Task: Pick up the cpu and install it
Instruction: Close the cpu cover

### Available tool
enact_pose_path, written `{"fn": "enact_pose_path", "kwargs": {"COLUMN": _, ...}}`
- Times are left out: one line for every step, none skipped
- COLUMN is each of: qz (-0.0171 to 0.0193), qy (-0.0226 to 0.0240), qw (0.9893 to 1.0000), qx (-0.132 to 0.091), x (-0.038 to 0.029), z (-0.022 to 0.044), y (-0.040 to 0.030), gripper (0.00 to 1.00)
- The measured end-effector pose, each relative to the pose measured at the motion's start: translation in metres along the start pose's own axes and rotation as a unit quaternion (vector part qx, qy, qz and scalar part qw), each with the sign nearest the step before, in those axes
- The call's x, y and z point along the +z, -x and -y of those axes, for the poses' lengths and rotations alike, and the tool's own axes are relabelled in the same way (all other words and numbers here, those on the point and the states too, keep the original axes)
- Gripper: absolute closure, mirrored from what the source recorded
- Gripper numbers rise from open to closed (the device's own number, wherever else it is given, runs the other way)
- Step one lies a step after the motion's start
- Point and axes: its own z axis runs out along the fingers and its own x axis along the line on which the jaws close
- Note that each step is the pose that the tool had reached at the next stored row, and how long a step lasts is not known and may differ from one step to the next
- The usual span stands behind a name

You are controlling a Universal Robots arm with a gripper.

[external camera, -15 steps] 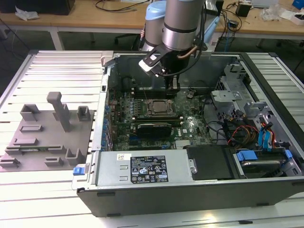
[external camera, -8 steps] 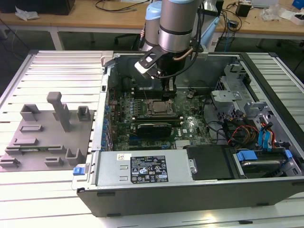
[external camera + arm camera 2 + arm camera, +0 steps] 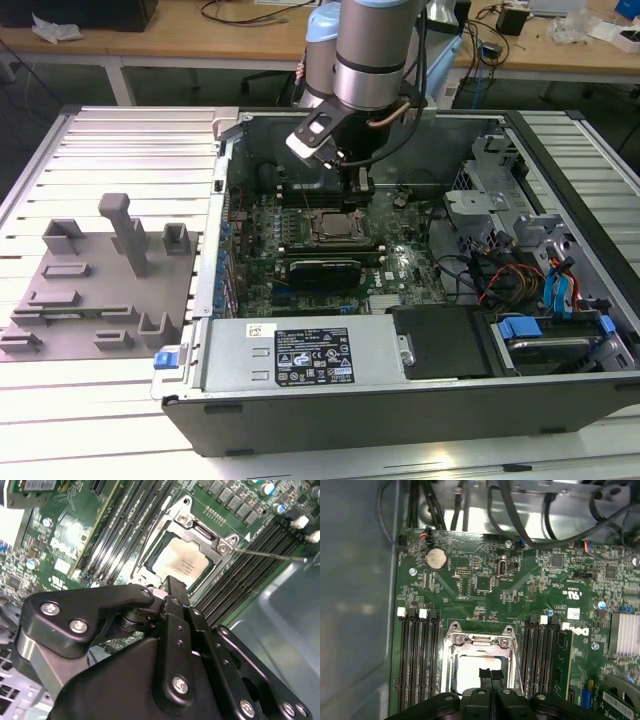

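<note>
The cpu (image 3: 181, 563), a flat square chip with a silvery top, lies inside the motherboard socket (image 3: 186, 521), whose metal frame stands around it. In the first wrist view the cpu (image 3: 470, 672) shows pale within the frame. My gripper (image 3: 490, 673) hangs just above the chip with its two dark fingers pressed together and nothing between them. In the second wrist view the gripper (image 3: 172, 584) tip sits over the chip's near edge. From the exterior view the gripper (image 3: 360, 186) hovers inside the open computer case, over the socket (image 3: 335, 226).
A grey moulded tray (image 3: 90, 290) with upright posts lies at the exterior view's left. Memory slots (image 3: 417, 655) flank the socket. The power supply (image 3: 300, 355), drive cage (image 3: 480, 195) and loose cables (image 3: 510, 275) crowd the case.
</note>
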Motion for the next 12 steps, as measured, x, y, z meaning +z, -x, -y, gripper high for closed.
{"fn": "enact_pose_path", "kwargs": {"qz": 0.0002, "qy": 0.0003, "qw": 0.9999, "qx": -0.013, "x": 0.0, "z": 0.0, "y": 0.0, "gripper": 0.89}}
{"fn": "enact_pose_path", "kwargs": {"qz": 0.0003, "qy": 0.0007, "qw": 0.9995, "qx": -0.031, "x": 0.0, "z": 0.0, "y": 0.0, "gripper": 0.89}}
{"fn": "enact_pose_path", "kwargs": {"qz": 0.0005, "qy": 0.001, "qw": 0.9991, "qx": -0.042, "x": 0.0, "z": 0.0, "y": 0.0, "gripper": 0.89}}
{"fn": "enact_pose_path", "kwargs": {"qz": 0.0006, "qy": 0.0012, "qw": 0.9987, "qx": -0.051, "x": 0.0, "z": 0.0, "y": 0.0, "gripper": 0.89}}
{"fn": "enact_pose_path", "kwargs": {"qz": 0.0007, "qy": 0.0015, "qw": 0.998, "qx": -0.064, "x": 0.0, "z": 0.0, "y": 0.0, "gripper": 0.89}}
{"fn": "enact_pose_path", "kwargs": {"qz": 0.0008, "qy": 0.0017, "qw": 0.9973, "qx": -0.073, "x": 0.0, "z": 0.0, "y": 0.0, "gripper": 0.89}}
{"fn": "enact_pose_path", "kwargs": {"qz": 0.001, "qy": 0.0021, "qw": 0.9958, "qx": -0.092, "x": 0.0, "z": 0.0, "y": 0.0, "gripper": 0.89}}
{"fn": "enact_pose_path", "kwargs": {"qz": 0.0011, "qy": 0.0024, "qw": 0.9947, "qx": -0.103, "x": 0.0, "z": 0.0, "y": 0.0, "gripper": 0.89}}
{"fn": "enact_pose_path", "kwargs": {"qz": 0.0012, "qy": 0.0027, "qw": 0.9936, "qx": -0.113, "x": 0.0, "z": 0.0, "y": 0.0, "gripper": 0.89}}
{"fn": "enact_pose_path", "kwargs": {"qz": 0.0014, "qy": 0.003, "qw": 0.9916, "qx": -0.129, "x": 0.0, "z": 0.0, "y": 0.0, "gripper": 0.89}}
{"fn": "enact_pose_path", "kwargs": {"qz": 0.0015, "qy": 0.0033, "qw": 0.9902, "qx": -0.14, "x": 0.0, "z": 0.0, "y": 0.0, "gripper": 0.89}}
{"fn": "enact_pose_path", "kwargs": {"qz": 0.0016, "qy": 0.0035, "qw": 0.9888, "qx": -0.149, "x": 0.0, "z": 0.0, "y": 0.0, "gripper": 0.89}}
